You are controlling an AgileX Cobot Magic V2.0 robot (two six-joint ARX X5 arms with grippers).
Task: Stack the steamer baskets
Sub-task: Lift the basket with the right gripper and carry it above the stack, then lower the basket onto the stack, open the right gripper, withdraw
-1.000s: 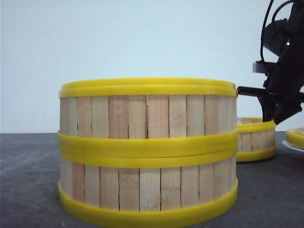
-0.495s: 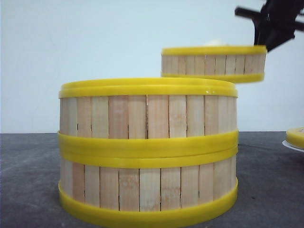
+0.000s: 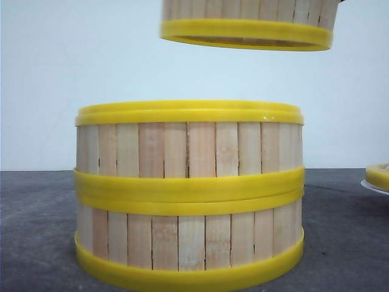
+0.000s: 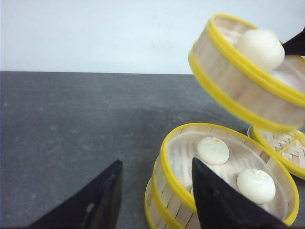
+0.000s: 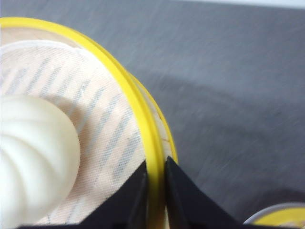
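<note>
Two steamer baskets (image 3: 189,194) sit stacked on the dark worktop (image 3: 36,231) right in front of my forward camera, the upper one open and holding white buns (image 4: 213,150). The third basket (image 3: 246,25) hangs in the air above and slightly to the right of the stack, tilted in my left wrist view, a bun (image 4: 260,48) inside it. My right gripper (image 5: 156,183) has its fingers pinched tight on that basket's yellow rim, one finger on each side. My left gripper (image 4: 155,191) hovers beside the stack, fingers spread wide, gripping nothing. A flat yellow lid (image 3: 378,176) lies off to the right.
</note>
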